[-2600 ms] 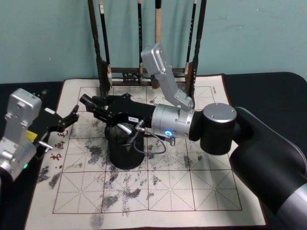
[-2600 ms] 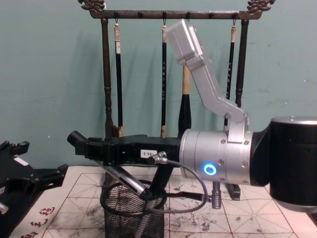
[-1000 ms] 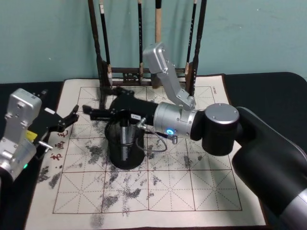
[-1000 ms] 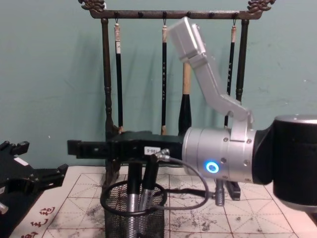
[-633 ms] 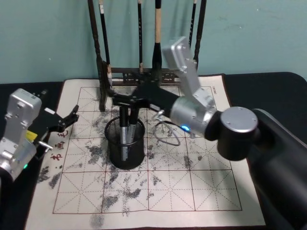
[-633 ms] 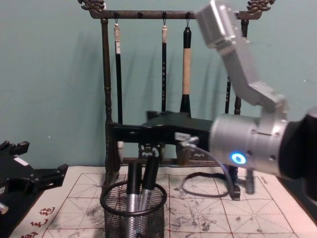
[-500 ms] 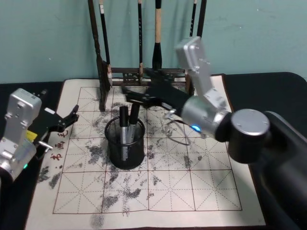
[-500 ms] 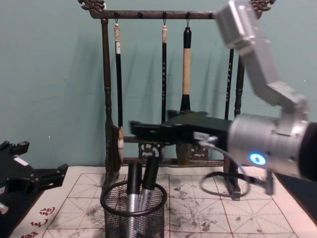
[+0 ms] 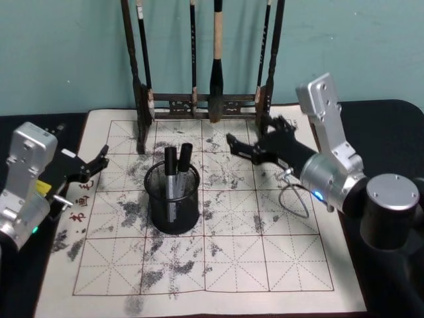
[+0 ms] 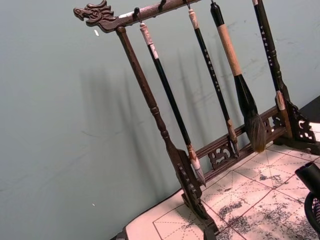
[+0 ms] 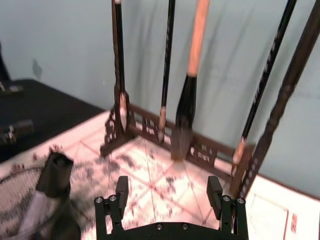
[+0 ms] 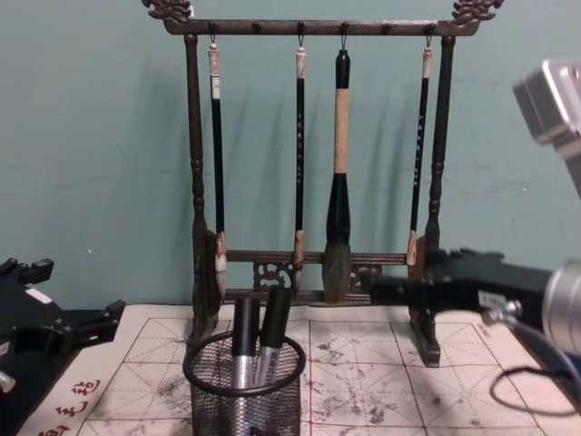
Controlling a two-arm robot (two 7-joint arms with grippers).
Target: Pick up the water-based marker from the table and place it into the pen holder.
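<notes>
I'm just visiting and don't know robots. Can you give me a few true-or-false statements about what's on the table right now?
1. Two markers stand in the pen holder. True.
2. The right gripper holds a marker. False: its fingers are open and empty.
3. The pen holder lies tipped over. False: it stands upright.
4. Brushes hang on the brush rack behind the holder. True.
5. The left gripper rests at the mat's left edge. True.

You face a calligraphy practice station: wooden brush rack (image 12: 313, 163) with hanging brushes (image 12: 339, 173), ink-stained gridded practice mat (image 9: 218, 225), black-covered bench (image 9: 384, 126), teal wall (image 12: 91, 136).
</notes>
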